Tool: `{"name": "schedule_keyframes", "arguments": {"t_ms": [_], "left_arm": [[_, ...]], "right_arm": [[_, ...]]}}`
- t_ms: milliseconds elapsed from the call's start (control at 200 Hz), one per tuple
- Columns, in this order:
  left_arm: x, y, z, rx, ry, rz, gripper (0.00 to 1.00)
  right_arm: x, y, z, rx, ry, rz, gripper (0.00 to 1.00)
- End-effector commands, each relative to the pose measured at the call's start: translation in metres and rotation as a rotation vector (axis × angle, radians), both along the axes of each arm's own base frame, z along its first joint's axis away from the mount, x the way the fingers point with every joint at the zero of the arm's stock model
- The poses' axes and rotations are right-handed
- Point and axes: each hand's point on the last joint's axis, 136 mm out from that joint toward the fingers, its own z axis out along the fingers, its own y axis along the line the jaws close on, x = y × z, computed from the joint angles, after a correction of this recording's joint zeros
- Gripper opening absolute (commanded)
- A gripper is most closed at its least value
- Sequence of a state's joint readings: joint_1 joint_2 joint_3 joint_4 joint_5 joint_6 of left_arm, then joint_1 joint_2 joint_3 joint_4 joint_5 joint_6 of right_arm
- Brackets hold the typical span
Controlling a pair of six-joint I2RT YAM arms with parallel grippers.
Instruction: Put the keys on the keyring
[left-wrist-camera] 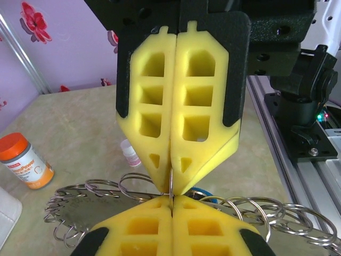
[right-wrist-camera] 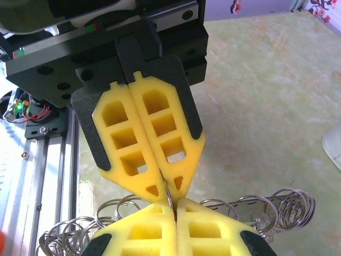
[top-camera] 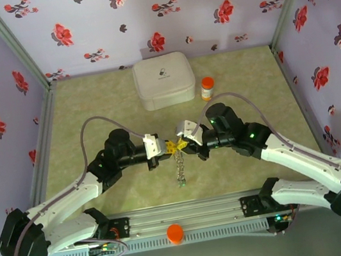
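Pill bottle (left-wrist-camera: 25, 168), white label: orange print with a word ending in "Power"; its leading letters are blurred, and the smaller lines beneath cannot be read.
White case (top-camera: 163, 80), lid: one small dark emblem near the centre, too small to read.

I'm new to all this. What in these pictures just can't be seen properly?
The keys: too small in the top view; in both wrist views yellow fingers cover the middle of the keyring.
The pinch: the left gripper and right gripper are shut on a thin wire; foam hides the rest.
Left end of the keyring: cut off by the bottom edge, right wrist view.
Label of the pill bottle: blurred, left wrist view.
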State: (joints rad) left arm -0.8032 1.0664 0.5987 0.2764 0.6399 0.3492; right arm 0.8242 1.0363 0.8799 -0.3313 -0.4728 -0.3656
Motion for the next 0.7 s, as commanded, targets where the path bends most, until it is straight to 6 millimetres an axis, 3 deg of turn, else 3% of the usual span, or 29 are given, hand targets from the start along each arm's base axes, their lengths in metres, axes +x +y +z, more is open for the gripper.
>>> {"name": "schedule_keyframes", "arguments": {"t_ms": [0,125,175,425,695], "left_arm": [[0.005,0.000,0.020,-0.061,-0.064,0.021,0.06],[0.011,0.003,0.009,-0.002,-0.066,0.062,0.29],[0.013,0.005,0.005,0.025,-0.066,0.070,0.31],[0.013,-0.001,-0.008,0.142,-0.011,0.043,0.24],[0.010,-0.006,0.001,0.101,-0.034,0.011,0.19]], "right_arm": [[0.000,0.003,0.009,0.030,0.011,0.010,0.00],[-0.002,0.001,0.009,-0.002,0.017,0.021,0.00],[-0.003,0.000,0.007,-0.027,0.019,0.024,0.00],[-0.001,-0.002,0.002,-0.124,0.012,0.051,0.00],[-0.002,0.002,0.001,-0.179,0.004,0.093,0.00]]}}
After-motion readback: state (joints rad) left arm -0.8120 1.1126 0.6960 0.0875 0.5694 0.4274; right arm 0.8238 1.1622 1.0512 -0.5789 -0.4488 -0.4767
